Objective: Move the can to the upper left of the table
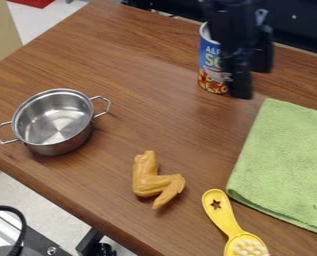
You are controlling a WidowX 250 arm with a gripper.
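So the can point(211, 62) is standing upright on the wooden table point(154, 115), right of centre toward the far edge. Its label is blue up high with red and orange food-looking stuff lower down, and part of it is hidden behind the black gripper point(246, 84).

The other container is a shiny metal pot point(57, 145) over on the left, near the table's edge, with a wire loop handle on each side. You can see right down its inside wall to the bare metal bottom.

As for the arm, it comes in from the top edge and the gripper hangs pointing down, right in front of the can's right side. Honestly can't tell if it's wide, narrow or holding the can.

Table is brown with wood grain. There's a tan toy chicken wing point(147, 180) lower middle, then a yellow brush point(221, 212) with a star-shaped hole in the handle and pale bristles, near the bottom edge. A green cloth point(287, 160) lies flat on the right, just beside the brush. Past the table there's pale floor point(14, 192), something red point(32, 2) top left, and a black cable point(20, 220) bottom left.
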